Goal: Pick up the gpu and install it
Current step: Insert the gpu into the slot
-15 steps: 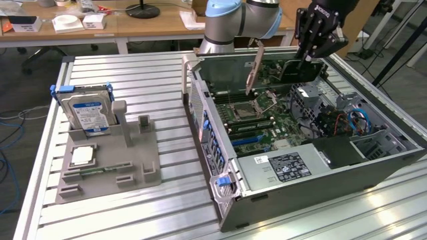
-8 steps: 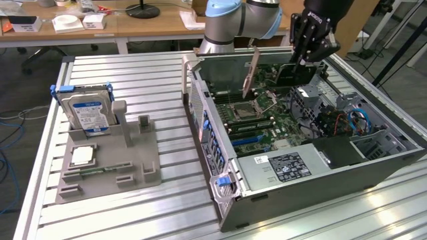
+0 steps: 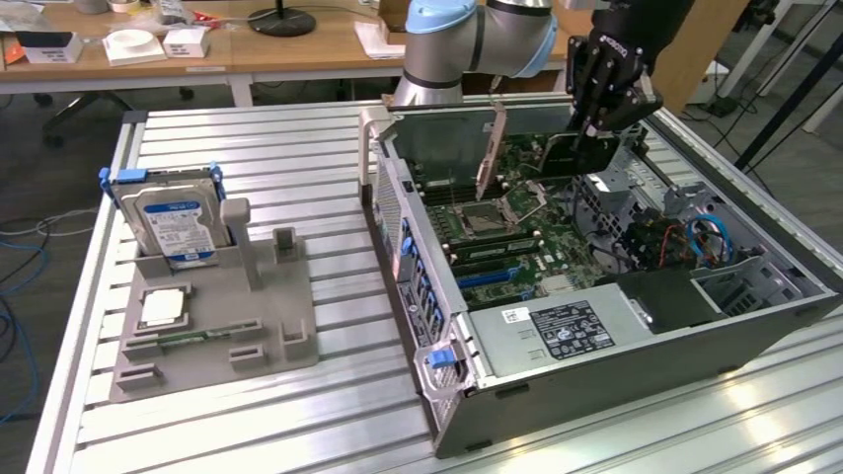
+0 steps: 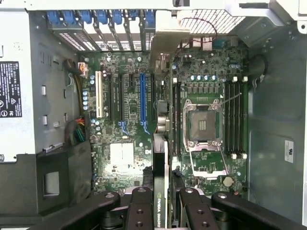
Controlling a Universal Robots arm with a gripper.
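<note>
Graphics card (image 3: 579, 155) held edge-down over the motherboard (image 3: 527, 247) inside the open computer case (image 3: 633, 346), clamped between the fingers of the gripper (image 3: 603, 117). Hard drive (image 3: 177, 225) standing upright in the grey holder (image 3: 211, 326) on the table (image 3: 264, 148), well apart.

The table (image 3: 264, 148) was ribbed, shiny aluminium, the case (image 3: 633, 370) matt grey metal, the holder (image 3: 211, 346) dull grey plastic, and the claw (image 4: 160, 201) matt black.

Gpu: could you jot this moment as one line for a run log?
claw: shut on gpu | gpu: edge-on, held above motherboard in open case | not seated in a slot | hard drive: upright in holder on table
</note>
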